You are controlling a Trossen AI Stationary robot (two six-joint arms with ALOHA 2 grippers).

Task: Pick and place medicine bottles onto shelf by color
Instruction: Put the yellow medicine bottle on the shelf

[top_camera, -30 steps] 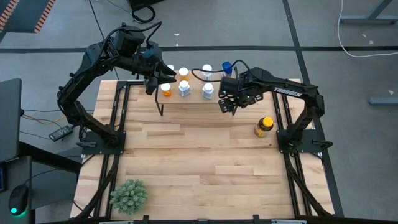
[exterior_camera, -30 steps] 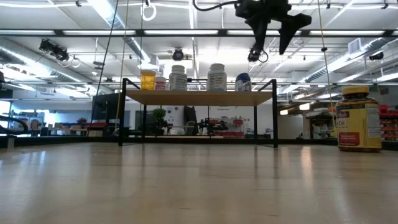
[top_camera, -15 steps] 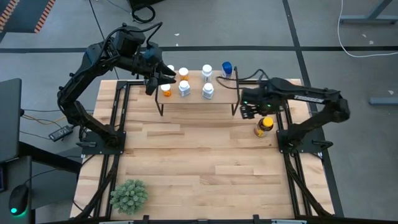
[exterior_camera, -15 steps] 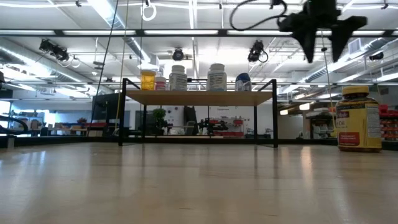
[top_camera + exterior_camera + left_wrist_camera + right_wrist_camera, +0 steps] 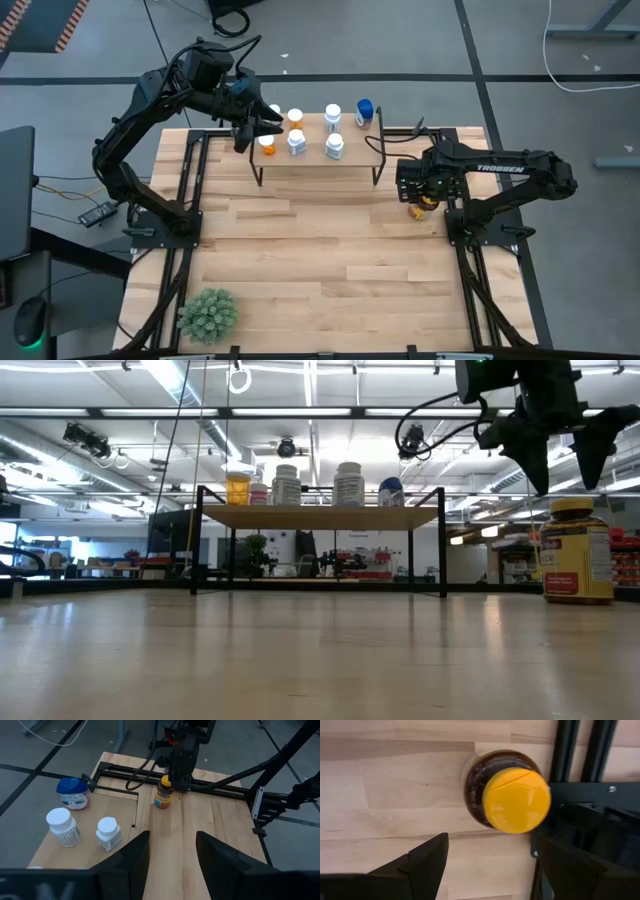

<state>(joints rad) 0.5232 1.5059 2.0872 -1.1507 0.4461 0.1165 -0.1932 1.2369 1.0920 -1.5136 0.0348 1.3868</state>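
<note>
The right gripper (image 5: 560, 465) has swung away from the shelf (image 5: 318, 158) and now hangs above the amber bottle (image 5: 424, 203) with the yellow cap, which stands alone on the table (image 5: 320, 250) just beside the shelf's right end. Its fingers are spread wide and hold nothing. This looks like the start of the last pickup. The other bottles, namely orange (image 5: 268, 144), white (image 5: 297, 143) and blue (image 5: 364, 108), already stand on the shelf. The left gripper (image 5: 240, 132) stays over the shelf's left end, fingers partly apart, holding nothing.
</note>
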